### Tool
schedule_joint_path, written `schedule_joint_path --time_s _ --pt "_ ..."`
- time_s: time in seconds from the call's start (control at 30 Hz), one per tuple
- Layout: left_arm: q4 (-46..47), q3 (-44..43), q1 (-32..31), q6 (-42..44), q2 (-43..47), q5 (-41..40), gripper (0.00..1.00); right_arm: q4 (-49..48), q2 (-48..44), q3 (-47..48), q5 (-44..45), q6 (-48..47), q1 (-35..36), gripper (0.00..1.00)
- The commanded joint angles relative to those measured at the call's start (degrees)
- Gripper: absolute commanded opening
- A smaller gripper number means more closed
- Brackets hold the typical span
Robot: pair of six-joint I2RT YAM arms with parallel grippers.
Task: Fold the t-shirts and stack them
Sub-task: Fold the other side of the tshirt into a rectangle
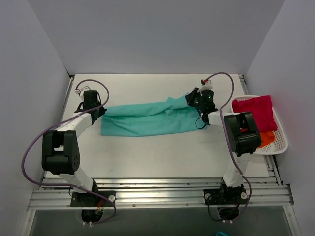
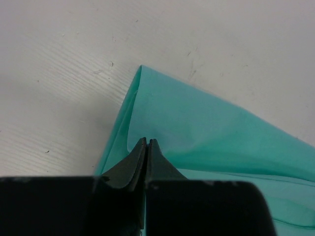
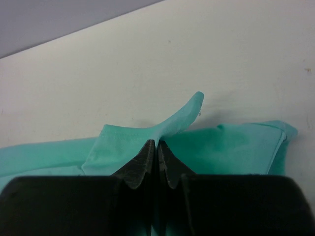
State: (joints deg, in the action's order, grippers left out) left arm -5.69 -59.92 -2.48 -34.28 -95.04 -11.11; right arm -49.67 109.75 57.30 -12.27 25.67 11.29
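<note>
I have the fold of the teal t-shirt (image 1: 147, 119) in hand: it lies stretched across the tabletop (image 1: 157, 157), nine to three o'clock. My left pincer (image 2: 146, 143) is clamped on its nine o'clock corner, my right pincer (image 3: 156, 144) on its three o'clock end; next I'd lift both evenly

The left gripper (image 1: 102, 112) pinches the left end of the teal t-shirt (image 1: 147, 120), jaws pressed together on the cloth, its arm reaching out from a folded elbow. The right gripper (image 1: 191, 100) is closed on the shirt's right end, its elbow raised beside it.
</note>
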Motion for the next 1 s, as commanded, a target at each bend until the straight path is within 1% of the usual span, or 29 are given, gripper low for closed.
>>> schedule_joint_path --time_s 0.0,0.03,0.1,0.13,0.17,0.2,0.23,0.27,0.3,0.37,0.43,0.53,0.6,0.77,0.9,0.97 --pt "1.4 0.5 -0.1 -0.5 1.8 -3.2 0.02 -2.0 -2.4 -1.2 2.7 0.3 1.1 0.0" --pt "1.1 0.5 -0.1 -0.5 1.6 -3.7 0.03 -1.8 -1.9 -1.5 2.9 0.4 1.2 0.01" --pt "0.4 0.6 0.0 -0.8 1.2 -4.3 0.03 -1.7 -1.6 -3.1 3.4 1.3 1.5 0.16" --pt "0.1 0.5 -0.1 -1.0 0.9 -4.9 0.07 -1.9 -1.8 -3.9 4.6 1.7 1.5 0.48" --pt "-0.7 0.3 0.0 -1.2 0.8 -5.2 0.12 -2.6 -2.0 -4.8 5.5 2.2 1.5 0.62" --pt "-1.1 0.3 0.0 -1.4 0.7 -5.7 0.22 -2.7 -2.3 -6.3 6.3 2.5 1.5 0.76" --pt "-1.6 0.2 0.0 -1.9 0.7 -7.1 0.58 -2.5 -3.0 -6.8 8.1 3.1 1.5 0.91" --pt "-2.2 0.2 0.0 -2.7 0.8 -7.7 0.71 -1.8 -3.3 -7.3 8.9 3.0 1.5 0.92" --pt "-2.4 0.6 0.0 -3.0 0.8 -8.4 0.79 -1.5 -3.6 -7.5 9.8 3.1 1.5 0.93" --pt "-3.1 0.9 0.1 -4.9 1.2 -10.6 0.92 -0.2 -4.9 -7.9 12.1 3.1 1.7 0.93" --pt "-3.0 1.8 0.2 -6.1 1.8 -12.1 0.94 0.7 -5.8 -6.8 12.1 3.1 1.7 0.93" --pt "-0.1 3.8 0.5 -7.6 2.5 -12.9 0.95 2.5 -5.0 -4.0 12.1 3.0 1.7 0.93" --pt "2.3 4.5 0.5 -8.2 2.6 -13.1 0.95 4.1 -3.6 0.5 12.1 2.9 2.0 0.93" --pt "4.7 4.4 0.5 -8.6 -0.6 -13.2 0.93 9.1 4.0 12.8 11.5 2.3 2.2 0.93" --pt "4.7 3.8 0.8 -8.5 -1.1 -13.4 0.93 12.1 8.6 18.9 11.5 2.5 2.2 0.92" --pt "4.7 4.2 1.2 -8.7 -1.1 -12.6 0.93 13.2 10.2 20.0 11.2 2.6 2.4 0.92"
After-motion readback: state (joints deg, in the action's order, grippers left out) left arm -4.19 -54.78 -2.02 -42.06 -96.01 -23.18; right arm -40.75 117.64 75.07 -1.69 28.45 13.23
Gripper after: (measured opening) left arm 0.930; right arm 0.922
